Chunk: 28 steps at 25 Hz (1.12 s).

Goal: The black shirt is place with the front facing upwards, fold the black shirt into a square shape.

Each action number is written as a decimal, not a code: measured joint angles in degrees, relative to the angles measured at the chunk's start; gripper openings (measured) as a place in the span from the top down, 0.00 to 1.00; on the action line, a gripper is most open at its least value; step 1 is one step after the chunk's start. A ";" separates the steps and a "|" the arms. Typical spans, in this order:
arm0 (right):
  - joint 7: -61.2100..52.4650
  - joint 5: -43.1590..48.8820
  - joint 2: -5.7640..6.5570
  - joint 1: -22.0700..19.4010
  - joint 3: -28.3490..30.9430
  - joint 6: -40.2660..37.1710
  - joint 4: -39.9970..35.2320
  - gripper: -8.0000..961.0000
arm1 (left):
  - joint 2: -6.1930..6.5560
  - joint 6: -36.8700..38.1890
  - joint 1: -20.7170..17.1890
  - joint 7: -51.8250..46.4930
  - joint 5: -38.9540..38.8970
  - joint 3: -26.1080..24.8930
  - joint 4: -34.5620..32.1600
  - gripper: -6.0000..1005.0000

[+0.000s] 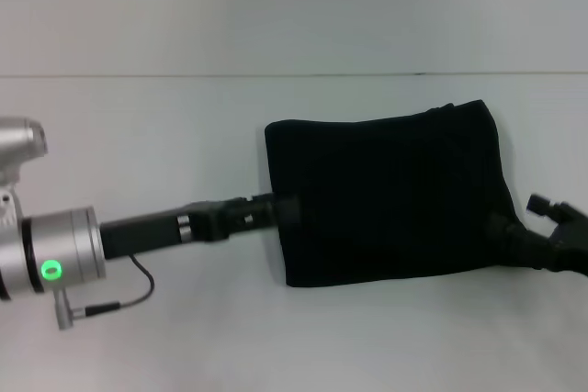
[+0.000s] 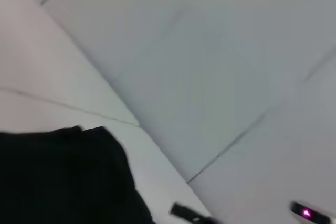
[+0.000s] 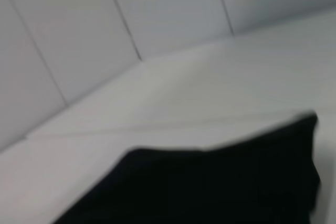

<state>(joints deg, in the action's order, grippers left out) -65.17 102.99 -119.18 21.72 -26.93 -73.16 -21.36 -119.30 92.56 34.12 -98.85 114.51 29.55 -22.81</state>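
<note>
On the white table (image 1: 184, 346), the left pincer (image 1: 285, 210) reaches the left edge of the black shirt (image 1: 390, 195), a folded rectangle right of centre; the right pincer (image 1: 503, 231) meets its lower right corner. Whether either grips cannot be told.

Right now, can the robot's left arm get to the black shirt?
Probably yes. The left gripper already sits at the near-left edge of the folded black shirt, with nothing between them on the white table.
</note>
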 joint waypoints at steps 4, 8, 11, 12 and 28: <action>6.90 0.38 0.00 -1.22 0.68 -8.44 -2.15 0.02 | 1.88 -2.26 2.06 -13.30 0.74 0.92 0.56 0.06; 15.98 3.86 -0.36 -2.08 -0.01 -13.52 -2.36 0.02 | 3.38 -8.26 3.31 -28.54 1.36 3.37 0.70 0.06; 20.76 7.47 -0.69 -2.09 -0.01 -14.01 -0.71 0.02 | 3.14 -12.58 3.76 -32.40 1.37 3.57 0.80 0.06; 21.67 8.06 -0.74 -2.09 -0.01 -13.57 0.15 0.02 | 2.98 -14.19 4.06 -32.70 1.37 3.56 1.10 0.06; 24.23 8.55 -0.70 -2.31 0.38 -11.44 3.68 0.02 | -1.43 -33.42 8.89 -32.98 1.42 8.07 5.22 0.05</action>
<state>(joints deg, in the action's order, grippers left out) -40.94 111.54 -119.88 19.41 -26.55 -84.60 -17.69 -120.73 59.14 43.02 -131.83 115.93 37.61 -17.58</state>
